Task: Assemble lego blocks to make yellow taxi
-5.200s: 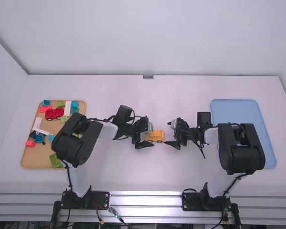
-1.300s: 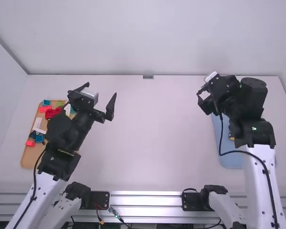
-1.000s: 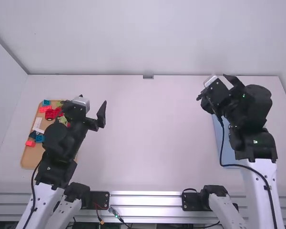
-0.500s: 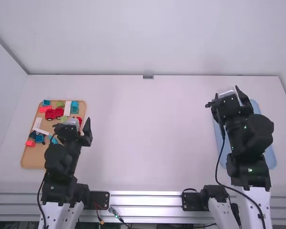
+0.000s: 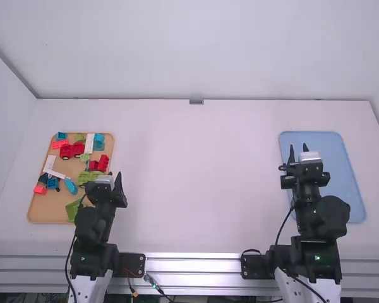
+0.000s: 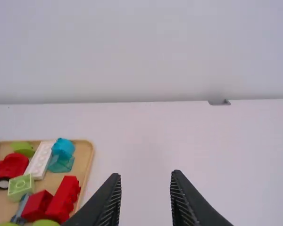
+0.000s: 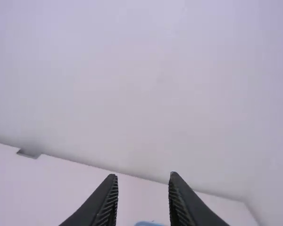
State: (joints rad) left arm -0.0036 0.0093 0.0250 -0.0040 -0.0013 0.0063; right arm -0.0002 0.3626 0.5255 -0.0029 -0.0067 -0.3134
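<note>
In the high view my left gripper (image 5: pixel 102 182) hovers at the right side of the tan tray (image 5: pixel 44 213), open and holding nothing. The left wrist view has the left gripper (image 6: pixel 145 173) with its fingers apart. My right gripper (image 5: pixel 298 150) is over the left part of the blue tray (image 5: pixel 328 140); in the right wrist view that right gripper (image 7: pixel 143 175) has a bare gap between its fingers. The right arm hides part of the blue tray, including the area where yellow showed earlier.
Loose pieces lie in the tan tray: a red car-like piece (image 5: pixel 71 150), a white plate (image 5: pixel 90 143), a teal piece (image 5: pixel 98 141), red bricks (image 5: pixel 98 165) and green bricks. A small bracket (image 5: pixel 196 101) sits at the table's far edge.
The yellow vehicle has left the table's middle; yellow later showed in the blue tray beside the right arm. Both arms, first around the vehicle, have since drawn back toward their bases.
</note>
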